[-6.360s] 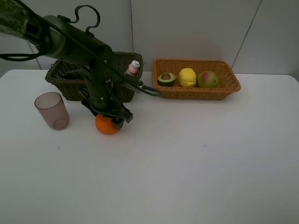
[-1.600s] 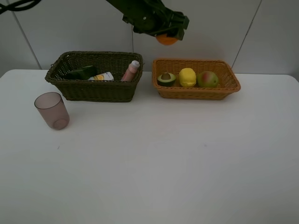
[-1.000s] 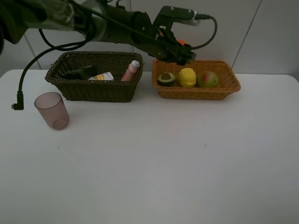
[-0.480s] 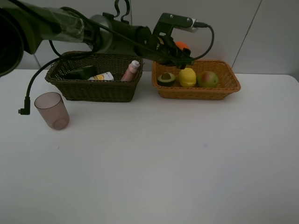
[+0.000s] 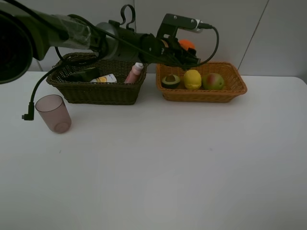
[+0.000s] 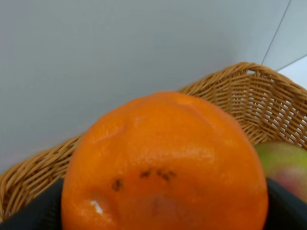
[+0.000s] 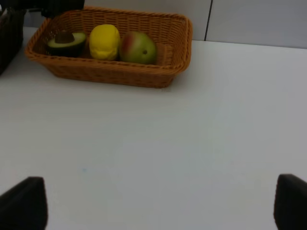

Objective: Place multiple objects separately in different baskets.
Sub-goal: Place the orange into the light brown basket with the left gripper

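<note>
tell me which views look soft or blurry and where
Left wrist view: the orange fills the frame, slightly soft, basket weave behind reasonably sharp. Right wrist view: fingers are dark blurs at the corners. Exterior high view: near arm blurred, table evenly lit.

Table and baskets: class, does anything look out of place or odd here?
Only the mauve cup: it stands alone on the table, outside both baskets. The orange, held in the left claw, shows dents and dark specks.
</note>
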`<state>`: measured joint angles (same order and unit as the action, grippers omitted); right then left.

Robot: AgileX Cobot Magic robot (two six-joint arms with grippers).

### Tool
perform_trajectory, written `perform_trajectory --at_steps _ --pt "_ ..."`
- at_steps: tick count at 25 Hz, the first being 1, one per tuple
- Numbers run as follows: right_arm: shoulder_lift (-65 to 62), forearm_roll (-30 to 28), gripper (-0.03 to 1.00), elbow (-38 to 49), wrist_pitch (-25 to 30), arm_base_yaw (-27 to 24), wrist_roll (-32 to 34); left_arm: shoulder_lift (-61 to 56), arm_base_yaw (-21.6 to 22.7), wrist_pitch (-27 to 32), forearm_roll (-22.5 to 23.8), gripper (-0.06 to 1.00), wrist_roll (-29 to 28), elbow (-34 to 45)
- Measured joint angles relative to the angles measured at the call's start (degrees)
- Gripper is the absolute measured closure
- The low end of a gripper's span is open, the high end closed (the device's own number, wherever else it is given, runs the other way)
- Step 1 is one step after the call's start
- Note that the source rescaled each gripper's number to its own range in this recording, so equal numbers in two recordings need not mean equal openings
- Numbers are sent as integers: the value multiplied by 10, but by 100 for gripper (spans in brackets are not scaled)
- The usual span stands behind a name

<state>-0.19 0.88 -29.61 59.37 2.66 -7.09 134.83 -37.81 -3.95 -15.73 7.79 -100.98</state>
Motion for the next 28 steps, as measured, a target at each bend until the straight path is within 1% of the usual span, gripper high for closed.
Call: perform_trajectory --at_steps 11,14,18,28 --pt "0 0 -3 0 0 0 0 0 0 -2 1 1 0 0" --pt "0 0 -3 0 0 0 0 0 0 -11 5 1 8 0" --pt "0 0 -3 0 0 0 0 0 0 -26 9 -4 18 0" --pt "0 0 -3 0 0 0 0 0 0 -23 9 -5 17 0"
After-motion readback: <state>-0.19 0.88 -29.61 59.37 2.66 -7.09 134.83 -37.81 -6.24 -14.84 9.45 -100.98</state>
